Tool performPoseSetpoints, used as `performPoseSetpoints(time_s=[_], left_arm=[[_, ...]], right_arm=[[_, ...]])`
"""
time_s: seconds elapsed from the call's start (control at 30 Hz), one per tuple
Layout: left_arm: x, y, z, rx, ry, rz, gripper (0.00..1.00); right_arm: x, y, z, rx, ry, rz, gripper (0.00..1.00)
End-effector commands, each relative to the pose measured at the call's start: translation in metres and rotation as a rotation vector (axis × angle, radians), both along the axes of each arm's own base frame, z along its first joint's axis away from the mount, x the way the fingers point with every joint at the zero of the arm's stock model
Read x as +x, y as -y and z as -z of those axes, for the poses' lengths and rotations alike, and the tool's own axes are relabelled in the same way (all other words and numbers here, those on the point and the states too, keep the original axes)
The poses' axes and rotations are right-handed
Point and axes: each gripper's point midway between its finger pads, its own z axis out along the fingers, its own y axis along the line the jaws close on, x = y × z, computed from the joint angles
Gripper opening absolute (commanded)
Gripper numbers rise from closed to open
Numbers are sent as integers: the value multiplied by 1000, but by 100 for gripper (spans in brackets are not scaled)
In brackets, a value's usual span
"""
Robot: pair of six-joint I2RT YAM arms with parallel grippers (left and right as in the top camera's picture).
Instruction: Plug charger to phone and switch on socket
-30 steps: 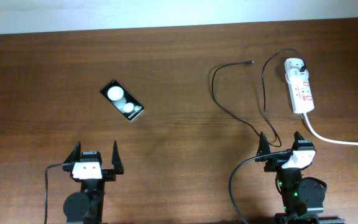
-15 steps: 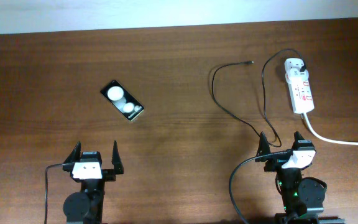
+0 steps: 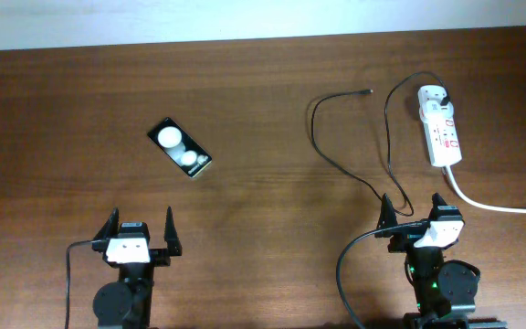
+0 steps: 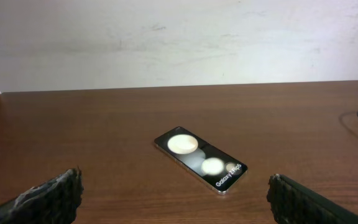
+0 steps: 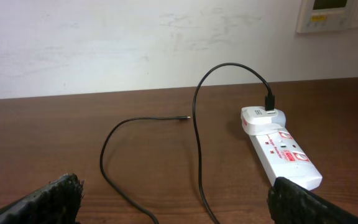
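Observation:
The phone [image 3: 180,148] lies flat and slanted on the table's left half; it also shows in the left wrist view [image 4: 200,160]. The socket [image 3: 440,127] is a white power strip at the far right, also in the right wrist view [image 5: 279,147]. The charger [image 3: 341,163] is a thin black cable plugged into the socket's far end, looping left, with its connector tip [image 3: 368,92] lying free on the table; it also shows in the right wrist view [image 5: 196,134]. My left gripper [image 3: 141,231] is open and empty near the front edge, below the phone. My right gripper [image 3: 413,214] is open and empty, in front of the cable.
A thick white cord [image 3: 500,206] runs from the socket off the right edge. A white wall stands beyond the table's far edge. Thick black robot cables [image 3: 347,265] hang by the arm bases at the front.

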Motion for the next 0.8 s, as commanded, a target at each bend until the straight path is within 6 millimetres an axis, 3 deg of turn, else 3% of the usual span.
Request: performPoseSetpoints(time_s=[0.0, 0.33, 0.77], left_arm=[[0, 4, 1, 15, -3, 24, 99], [0, 4, -8, 14, 37, 23, 99], [-12, 5, -97, 11, 399, 28, 99]], right_arm=[[0, 2, 3, 4, -4, 8, 99], [0, 2, 3, 4, -4, 8, 98], [0, 2, 3, 4, -4, 8, 98]])
